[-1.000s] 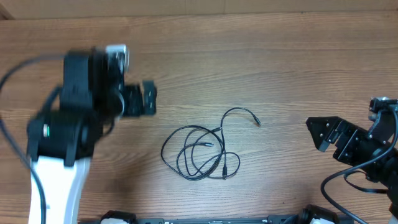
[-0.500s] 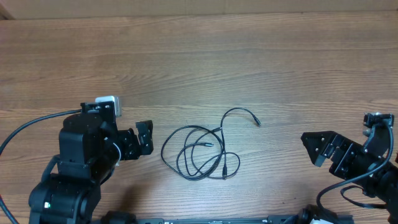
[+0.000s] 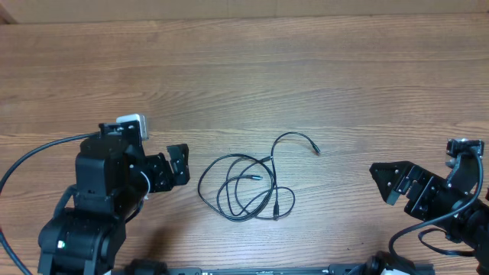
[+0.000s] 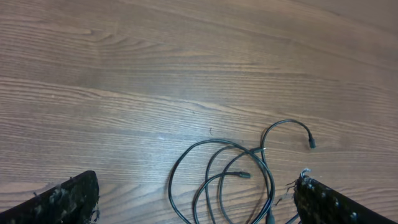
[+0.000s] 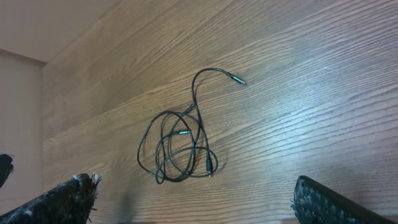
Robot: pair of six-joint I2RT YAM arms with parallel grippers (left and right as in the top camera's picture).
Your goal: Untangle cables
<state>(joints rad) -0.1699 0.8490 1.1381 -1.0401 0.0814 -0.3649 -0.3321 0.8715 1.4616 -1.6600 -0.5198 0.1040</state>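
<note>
We've got the cables (image 3: 246,187) in a loose tangle mid bench (image 3: 306,76), one plug end (image 3: 315,150) poking toward 2 o'clock. Left claw (image 3: 180,164) at 9 and right claw (image 3: 388,183) at 3 both gape wide, well apart from it.

1. cables (image 3: 246,187): overhead view too fine to tell which cord lies over which at the crossings; plug ends too small to tell type; left wrist view: lower loops cut off by btm edge.
2. left gripper (image 3: 179,166): own wrist view shows only fingers (image 4: 62,200) at btm corners, rest out of frame; left arm (image 3: 84,221) cut by btm edge overhead.
3. right gripper (image 3: 386,183): fingers (image 5: 336,202) likewise cropped in wrist view; right arm (image 3: 458,198) cut by right & btm edges overhead.
</note>
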